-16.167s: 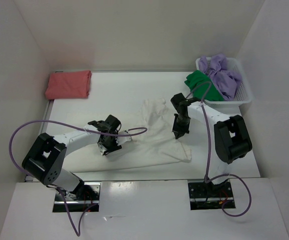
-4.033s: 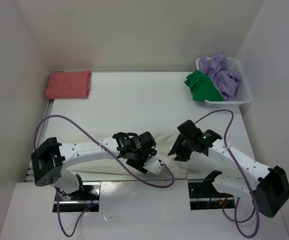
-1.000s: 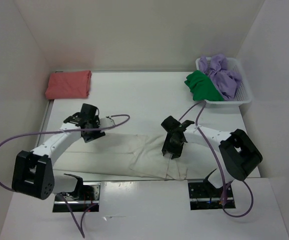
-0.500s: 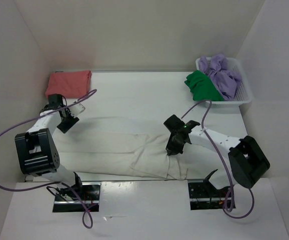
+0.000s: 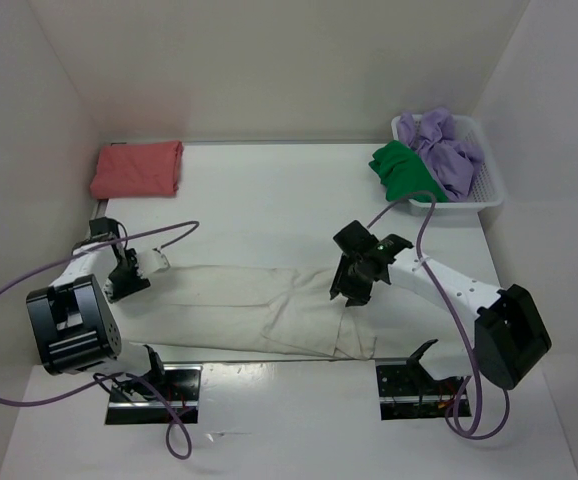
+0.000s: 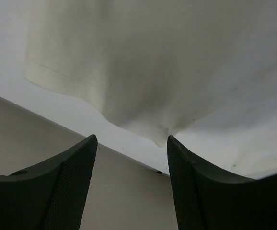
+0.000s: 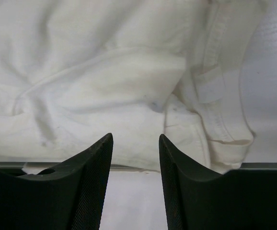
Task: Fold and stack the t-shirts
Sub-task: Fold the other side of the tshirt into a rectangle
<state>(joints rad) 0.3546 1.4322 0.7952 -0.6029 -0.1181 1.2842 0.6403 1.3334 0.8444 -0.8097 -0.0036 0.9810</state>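
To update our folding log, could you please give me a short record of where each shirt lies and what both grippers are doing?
red shirt: folded, back left of the table
cream shirt: laid out as a long strip near the front edge
green shirt: crumpled, spilling over the basket's left rim
purple shirt: crumpled in the basket
left gripper: open, above the cream shirt's left end, holding nothing
right gripper: open, above the cream shirt's right part, holding nothing
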